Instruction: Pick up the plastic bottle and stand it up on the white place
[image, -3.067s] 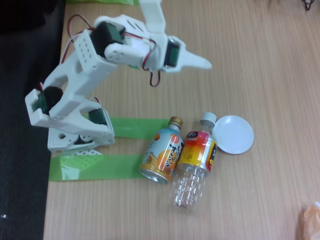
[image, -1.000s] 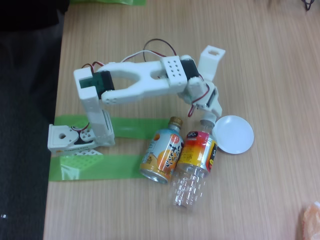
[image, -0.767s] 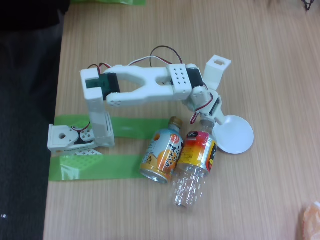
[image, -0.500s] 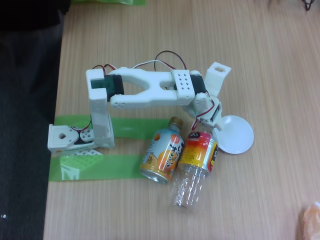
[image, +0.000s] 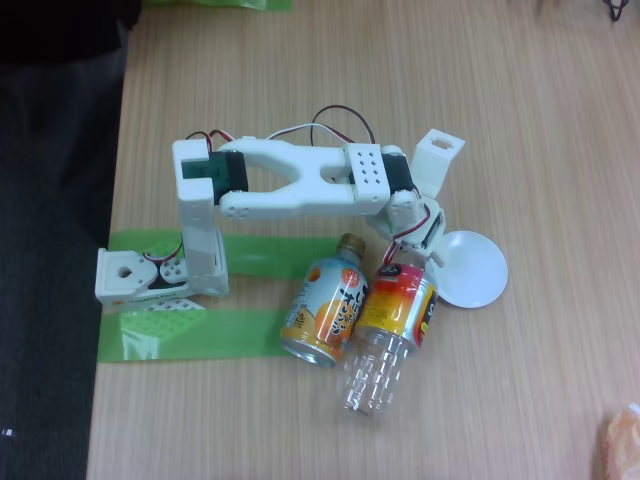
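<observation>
The plastic bottle (image: 398, 305) lies on its side on the wooden table, clear ribbed body toward the near edge, red-orange-yellow label in the middle. Its cap end is covered by my gripper (image: 409, 257), which has come down on the neck from above. The arm hides the jaws, so I cannot make out whether they are closed on the neck. The white place (image: 474, 270), a small round dish, sits just right of the gripper, its left rim partly hidden by the gripper.
An orange-and-blue can with a gold cap (image: 326, 305) lies against the bottle's left side. Green tape strips (image: 190, 334) and the arm's white base (image: 150, 280) are at the left. An orange object (image: 622, 440) shows at the bottom right corner.
The arm swung down from a raised pose and lowered the gripper onto the bottle's cap end. The bottle's clear end has not visibly moved.
</observation>
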